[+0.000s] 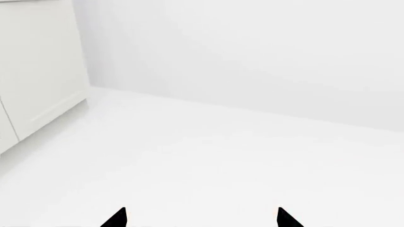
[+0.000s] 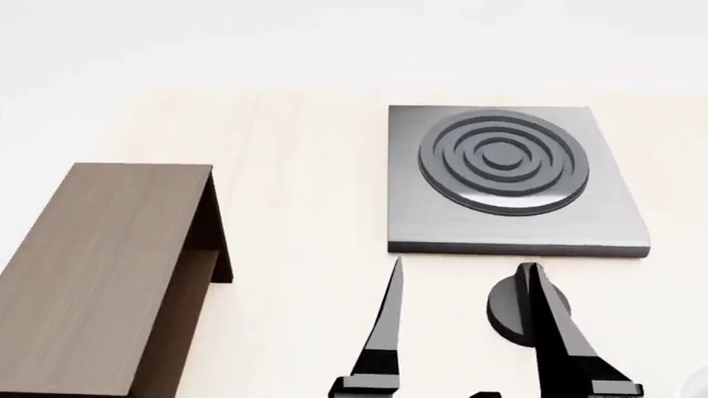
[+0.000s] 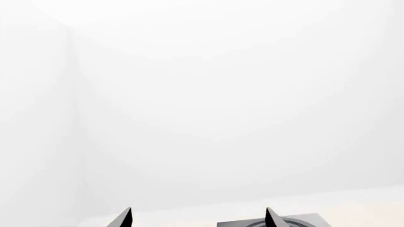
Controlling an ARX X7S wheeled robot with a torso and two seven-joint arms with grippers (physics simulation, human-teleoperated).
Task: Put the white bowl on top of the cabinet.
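The cabinet [image 2: 105, 274] is a dark brown wood-grain box with a flat top, standing at the left of the pale table in the head view. The white bowl is not identifiable in any view; a pale rounded sliver [image 2: 699, 383] at the head view's lower right corner is too small to name. My right gripper [image 2: 463, 262] is open over the table just in front of the stove plate, with nothing between its fingers. In its own view the right gripper [image 3: 198, 210] faces a white wall. My left gripper [image 1: 202, 210] is open and empty, facing a white floor.
A grey square stove plate [image 2: 515, 178] with raised rings lies at the back right of the table [image 2: 298, 166]. A dark round disc [image 2: 506, 311] sits in front of it, partly behind my right finger. A white cupboard [image 1: 38, 71] stands beside the left gripper's view.
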